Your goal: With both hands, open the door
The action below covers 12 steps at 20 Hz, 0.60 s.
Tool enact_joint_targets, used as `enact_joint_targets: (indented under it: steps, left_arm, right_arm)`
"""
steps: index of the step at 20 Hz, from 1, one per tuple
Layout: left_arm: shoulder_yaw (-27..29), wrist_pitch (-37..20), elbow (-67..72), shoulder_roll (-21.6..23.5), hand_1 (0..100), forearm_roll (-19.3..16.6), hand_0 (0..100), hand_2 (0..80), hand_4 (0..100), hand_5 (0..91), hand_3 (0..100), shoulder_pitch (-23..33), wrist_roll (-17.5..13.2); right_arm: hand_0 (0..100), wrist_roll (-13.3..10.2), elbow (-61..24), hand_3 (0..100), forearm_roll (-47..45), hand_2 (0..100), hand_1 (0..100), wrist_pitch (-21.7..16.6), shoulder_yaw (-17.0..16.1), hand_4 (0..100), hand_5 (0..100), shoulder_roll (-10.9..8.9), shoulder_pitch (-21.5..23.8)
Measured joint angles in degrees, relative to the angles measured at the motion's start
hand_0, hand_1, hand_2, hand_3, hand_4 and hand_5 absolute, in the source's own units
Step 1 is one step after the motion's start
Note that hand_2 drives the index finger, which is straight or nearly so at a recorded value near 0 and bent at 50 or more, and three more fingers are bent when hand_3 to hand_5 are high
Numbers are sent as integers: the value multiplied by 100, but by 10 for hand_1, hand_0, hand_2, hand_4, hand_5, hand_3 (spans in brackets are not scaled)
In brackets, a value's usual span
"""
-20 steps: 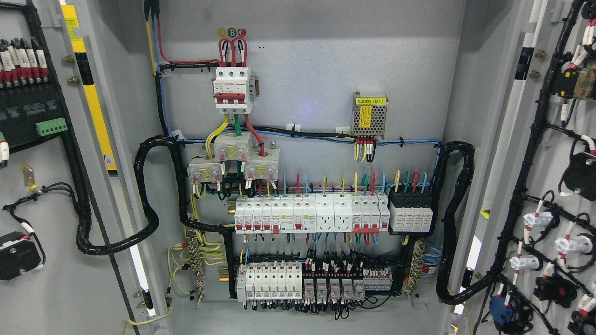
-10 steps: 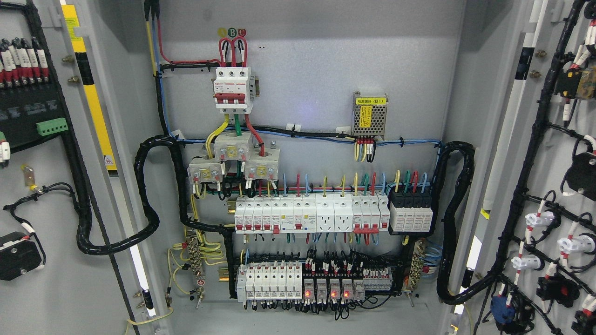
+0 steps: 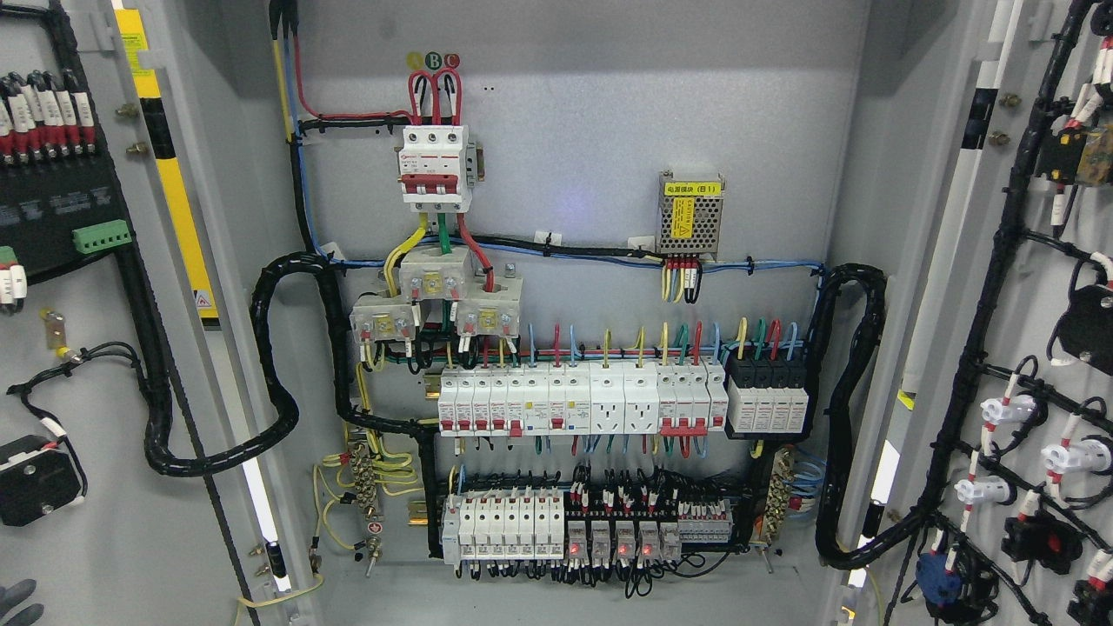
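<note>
- Now you are looking straight into a grey metal electrical cabinet [image 3: 591,130] with both of its doors swung wide.
- Your left grey door [image 3: 104,522] stands open at the picture's left, its inner face carrying a black terminal block with a green connector [image 3: 100,236] and a black cable bundle.
- Your right grey door [image 3: 1035,287] stands open at the picture's right, its inner face covered with black wiring and white and black switch backs.
- At the lower left corner, grey fingertips of the left hand [image 3: 19,602] just show, beside the bottom of the left door; you cannot tell from this sliver whether the hand is spread or curled, or whether it touches the door.
- Your right hand does not show.
- Inside, a white three-pole breaker with red levers [image 3: 435,165] sits high on the back panel, a perforated metal power supply with a yellow label [image 3: 690,216] is to its right, and a row of white breakers [image 3: 581,398] runs lower down.
- Small red lights glow on the bottom row of relays [image 3: 622,539].
</note>
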Motion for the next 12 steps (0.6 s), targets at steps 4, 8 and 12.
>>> enact_joint_targets:
  steps: [4, 8, 12]
  left_arm:
    - [-191, 24, -163, -139, 556, -214, 120, 0, 0, 0, 0, 3, 105]
    - [-382, 21, -343, -254, 556, -392, 120, 0, 0, 0, 0, 21, 719]
    - [-611, -9, -490, -361, 556, -588, 120, 0, 0, 0, 0, 62, 1060]
  right_arm:
    - [0, -39, -1, 0, 0, 40, 500, -20, 203, 0, 0, -129, -3]
    - [0, -2, 5, 0, 30, 40, 500, 19, 530, 0, 0, -279, -17]
    - [0, 13, 102, 0, 216, 40, 500, 68, 985, 0, 0, -409, -18]
